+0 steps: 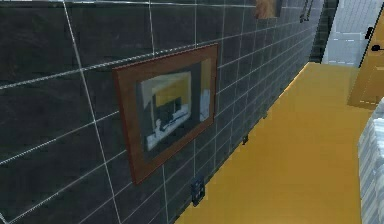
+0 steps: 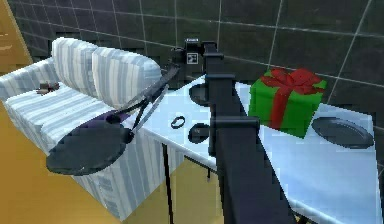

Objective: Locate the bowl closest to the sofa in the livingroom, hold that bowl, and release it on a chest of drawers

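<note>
From where I stand, the dark arm (image 2: 235,150) reaches out across the pale desk (image 2: 330,180). At its far end a grey, shallow bowl (image 2: 88,152) hangs from the jaws, clear of the desk edge and in front of the striped sofa (image 2: 90,75). So the jaws hold the bowl, I think, though the contact itself is small and not easy to see. How the jaws themselves stand I cannot tell.

On the desk there are a green gift box (image 2: 285,100) with a red ribbon, a dark plate (image 2: 345,132) beside it, and some more dark round dishes (image 2: 200,92) close by the arm. Ahead of the robot runs a dark tiled wall (image 1: 60,60) with a framed picture (image 1: 168,105), a yellow floor (image 1: 290,140), and a white door (image 1: 350,35) at the far end.

In my judgement, the finding and the lifting are done. What is left is the second half: to drive to a chest of drawers and let the bowl down on it.
</note>
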